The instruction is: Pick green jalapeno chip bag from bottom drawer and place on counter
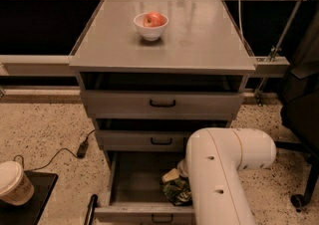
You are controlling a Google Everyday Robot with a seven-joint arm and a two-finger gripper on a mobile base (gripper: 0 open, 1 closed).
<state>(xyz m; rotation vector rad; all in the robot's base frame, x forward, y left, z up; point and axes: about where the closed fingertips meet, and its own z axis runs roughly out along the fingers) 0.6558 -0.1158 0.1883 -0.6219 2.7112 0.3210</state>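
Note:
The green jalapeno chip bag [176, 189] lies inside the open bottom drawer [130, 181], at its right side, partly behind my white arm [219, 179]. My gripper reaches down into the drawer right at the bag and is partly hidden by the arm. The counter [199, 35] is the grey cabinet top above. A white bowl [150, 29] with a red apple [155, 19] stands on it towards the back left.
The two upper drawers [162, 103] are slightly open above the bottom one. A paper cup [13, 183] stands on a black tray at the lower left. A cable with a plug [82, 148] lies on the speckled floor. A dark chair [301, 114] stands at the right.

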